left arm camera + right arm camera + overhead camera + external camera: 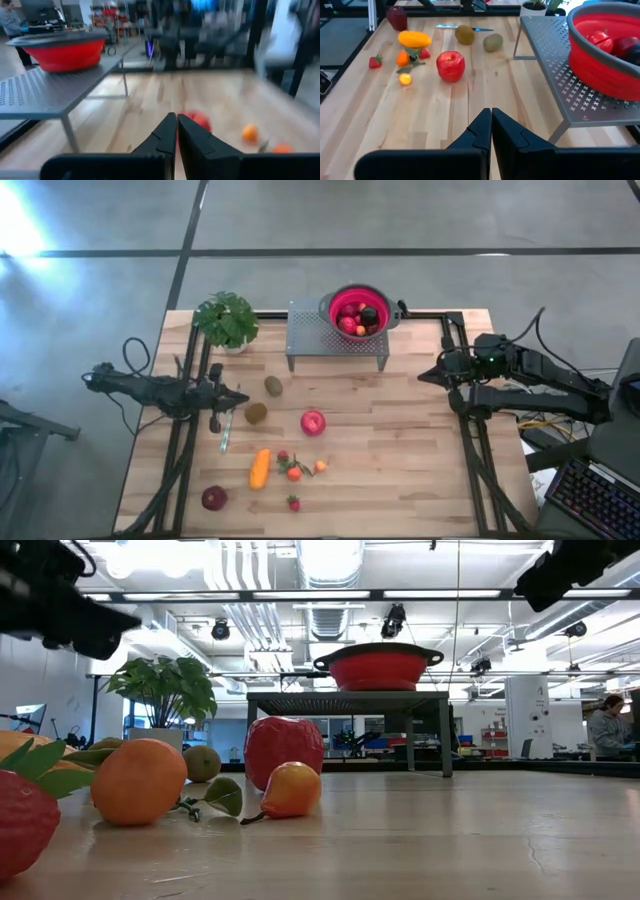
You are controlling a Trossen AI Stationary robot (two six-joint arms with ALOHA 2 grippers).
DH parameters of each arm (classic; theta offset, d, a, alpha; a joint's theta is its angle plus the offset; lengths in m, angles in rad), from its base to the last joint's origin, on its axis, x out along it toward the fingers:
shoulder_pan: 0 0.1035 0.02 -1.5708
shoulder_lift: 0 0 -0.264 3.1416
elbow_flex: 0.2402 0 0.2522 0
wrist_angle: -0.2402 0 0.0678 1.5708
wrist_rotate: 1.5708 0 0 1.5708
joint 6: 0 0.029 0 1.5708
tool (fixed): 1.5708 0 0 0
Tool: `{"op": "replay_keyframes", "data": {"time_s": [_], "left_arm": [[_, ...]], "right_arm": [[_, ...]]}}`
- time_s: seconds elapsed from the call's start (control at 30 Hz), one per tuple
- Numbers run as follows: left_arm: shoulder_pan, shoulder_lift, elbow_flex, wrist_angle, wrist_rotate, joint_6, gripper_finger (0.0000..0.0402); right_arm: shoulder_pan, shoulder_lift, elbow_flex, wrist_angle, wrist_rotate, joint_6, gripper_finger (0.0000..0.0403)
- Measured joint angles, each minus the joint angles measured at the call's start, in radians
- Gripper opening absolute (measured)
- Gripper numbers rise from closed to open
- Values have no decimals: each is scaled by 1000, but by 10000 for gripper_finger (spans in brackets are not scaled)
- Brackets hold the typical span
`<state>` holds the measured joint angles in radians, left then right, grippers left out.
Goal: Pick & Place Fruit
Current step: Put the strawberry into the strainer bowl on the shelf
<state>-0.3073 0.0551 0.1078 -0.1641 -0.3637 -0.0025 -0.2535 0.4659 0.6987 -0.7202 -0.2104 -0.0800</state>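
Observation:
Loose toy fruit lies on the wooden table: a red apple (313,422) (450,65), two brown kiwis (273,385) (256,413), a long orange piece (260,468), a dark-red round one (214,498), small strawberries (294,503) and orange bits (294,473). More fruit sits inside the red colander (357,312). My left gripper (238,395) (177,131) hovers shut at the table's left side, just left of the kiwis and pointing toward the apple (200,119). My right gripper (424,376) (491,120) hovers shut at the right side, empty.
The colander stands on a grey perforated metal stand (338,340) at the far edge. A potted green plant (227,320) sits at the far left corner. A small blue-handled tool (225,430) lies near the left gripper. Bare wood stretches between the apple and the right arm.

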Motion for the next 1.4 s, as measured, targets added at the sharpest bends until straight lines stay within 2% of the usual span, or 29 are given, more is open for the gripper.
{"op": "replay_keyframes", "data": {"time_s": [0.1, 0.17, 0.47, 0.6, 0.77, 0.93, 1.17, 1.4], "left_arm": [[0, 0, 0, 106, 3, -127, 21], [0, 0, 0, 169, 3, -155, 21], [0, 7, 1, 277, -2, -81, 23], [-2, 61, 2, 278, 20, -83, 54], [-2, 173, 2, 301, 37, -105, 136], [-3, 303, 46, 313, 184, -97, 202], [-22, 570, 186, 311, 198, -30, 210], [-33, 867, 346, 199, 199, -21, 204]], "right_arm": [[0, 1, 0, 0, 0, 0, 8], [0, 1, 0, 0, 0, 1, 8], [0, 2, 0, 0, 1, 1, 8], [0, 2, 0, 0, 1, 1, 8], [0, 2, 0, 0, 1, 0, 8], [0, 2, 0, 0, 1, -1, 8], [0, 2, 0, 0, 1, 1, 9], [0, 2, 0, 0, 2, 1, 9]]}}
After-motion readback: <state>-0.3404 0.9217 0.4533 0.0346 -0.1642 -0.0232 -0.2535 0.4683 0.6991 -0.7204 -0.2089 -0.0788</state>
